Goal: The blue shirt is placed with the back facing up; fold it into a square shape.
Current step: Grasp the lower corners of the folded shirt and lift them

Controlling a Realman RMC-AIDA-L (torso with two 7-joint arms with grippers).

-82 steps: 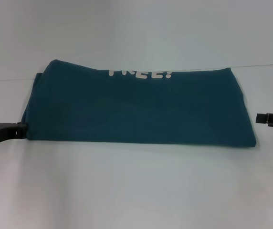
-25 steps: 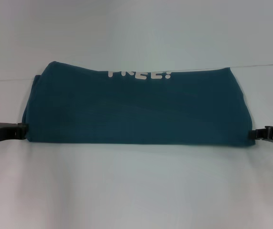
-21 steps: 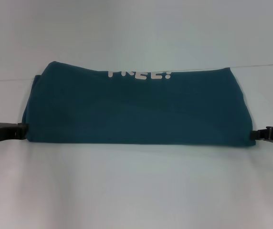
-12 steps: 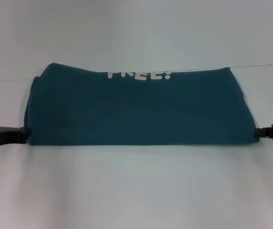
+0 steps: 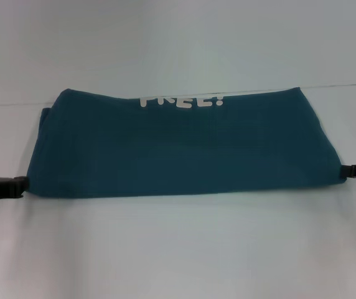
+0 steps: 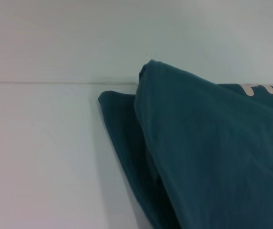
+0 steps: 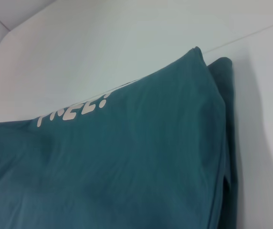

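The blue shirt (image 5: 184,149) lies as a wide folded band across the white table (image 5: 178,249), with white lettering (image 5: 181,100) showing along its far edge. My left gripper (image 5: 20,185) meets the shirt's near left corner at the table's left side. My right gripper (image 5: 347,171) meets the near right corner. Each corner follows its gripper, so both are shut on the cloth. In the left wrist view the shirt (image 6: 213,152) shows two stacked layers, raised off the table. The right wrist view shows the shirt (image 7: 127,162) and its layered edge from close by.
A thin seam (image 5: 352,85) runs across the white surface behind the shirt. White table stretches in front of the shirt towards me.
The right gripper came in to the shirt's near right corner. Both grippers then moved outward and towards me, and the near edge spread wider and came closer.
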